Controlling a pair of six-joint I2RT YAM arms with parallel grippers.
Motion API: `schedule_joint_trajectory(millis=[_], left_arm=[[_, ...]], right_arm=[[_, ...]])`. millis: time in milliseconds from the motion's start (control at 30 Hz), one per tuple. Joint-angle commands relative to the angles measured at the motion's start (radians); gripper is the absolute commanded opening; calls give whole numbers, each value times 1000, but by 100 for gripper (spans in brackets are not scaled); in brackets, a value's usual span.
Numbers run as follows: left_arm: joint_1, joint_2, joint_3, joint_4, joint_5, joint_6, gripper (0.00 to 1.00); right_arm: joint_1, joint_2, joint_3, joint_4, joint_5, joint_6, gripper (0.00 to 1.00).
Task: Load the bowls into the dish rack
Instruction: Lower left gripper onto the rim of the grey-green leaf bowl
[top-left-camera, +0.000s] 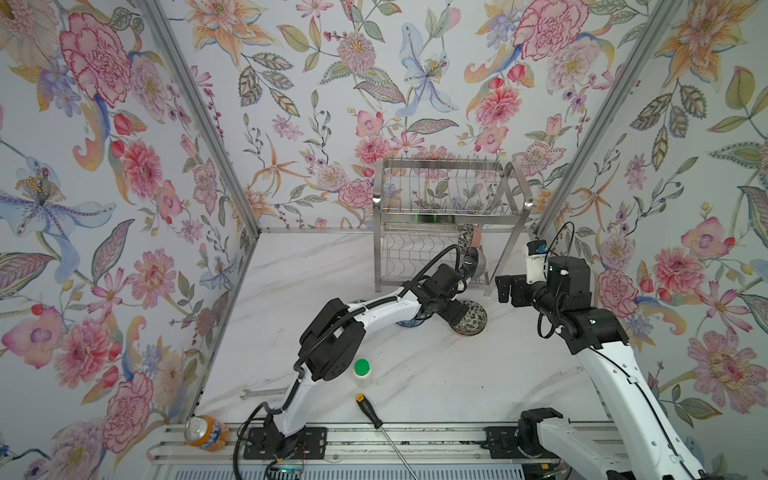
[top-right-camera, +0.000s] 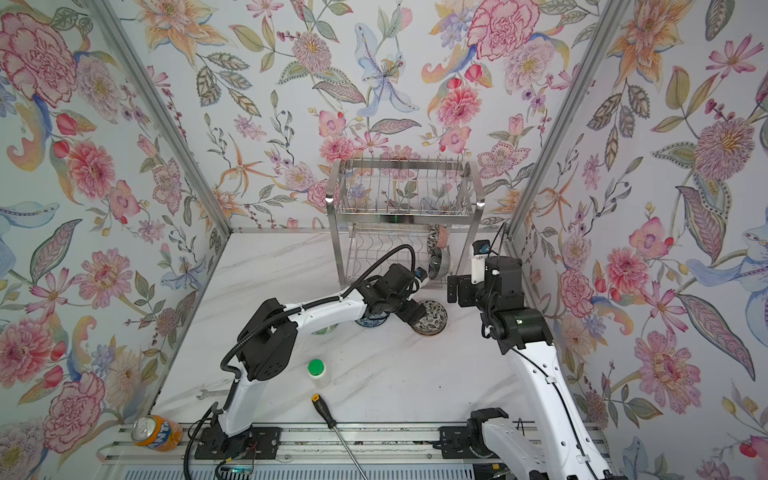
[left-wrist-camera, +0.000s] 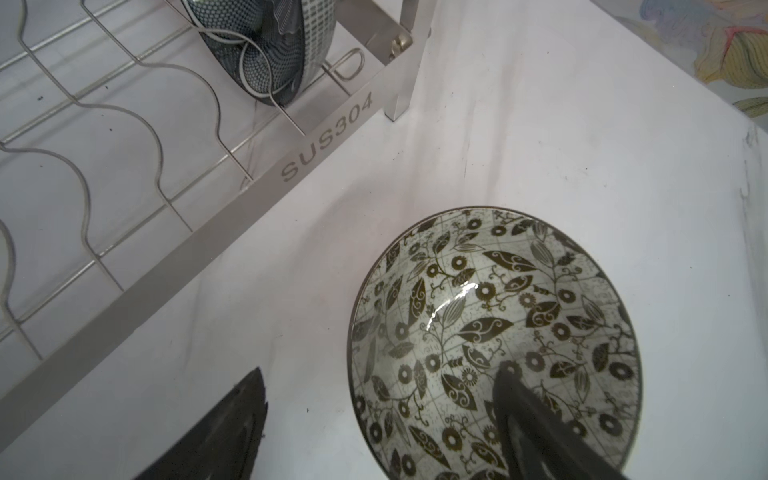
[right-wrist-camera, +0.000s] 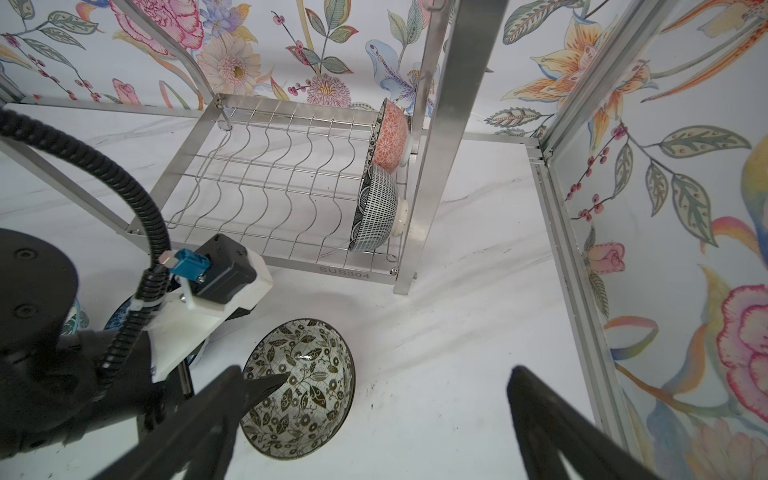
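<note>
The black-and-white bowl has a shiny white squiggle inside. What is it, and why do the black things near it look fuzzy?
Left wrist view: the squiggle is light glaring off the glaze of the black-and-white bowl, and the left gripper's fingers blur, being very close to the lens. In a top view, the dish rack glints at its corners too.

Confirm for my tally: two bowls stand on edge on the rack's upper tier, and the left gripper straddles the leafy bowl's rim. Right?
No: the pink bowl and the checked bowl stand on the rack's lower shelf, not the upper tier; the right wrist view shows it. The left gripper straddles the leafy bowl's rim.
</note>
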Motion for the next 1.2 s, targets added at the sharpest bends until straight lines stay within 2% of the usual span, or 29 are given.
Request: schedule_joint_trajectory(millis=[0, 433, 633, 800, 1000, 1167], left_arm=[[-7, 37, 48, -56, -34, 14, 82], [-8, 149, 177, -107, -36, 21, 63], [-8, 193, 246, -160, -74, 40, 46], [-6, 208, 272, -187, -93, 54, 26], [-7, 196, 280, -199, -112, 60, 15], [-6, 177, 288, -215, -143, 73, 10]], right_arm=[[-5, -18, -15, 9, -13, 10, 99], [-5, -25, -26, 22, -23, 7, 99], [-5, -25, -31, 26, -25, 6, 99], [-5, -29, -37, 29, -28, 4, 99], [-5, -36, -41, 32, -27, 3, 99], [-5, -37, -45, 34, -31, 3, 99]])
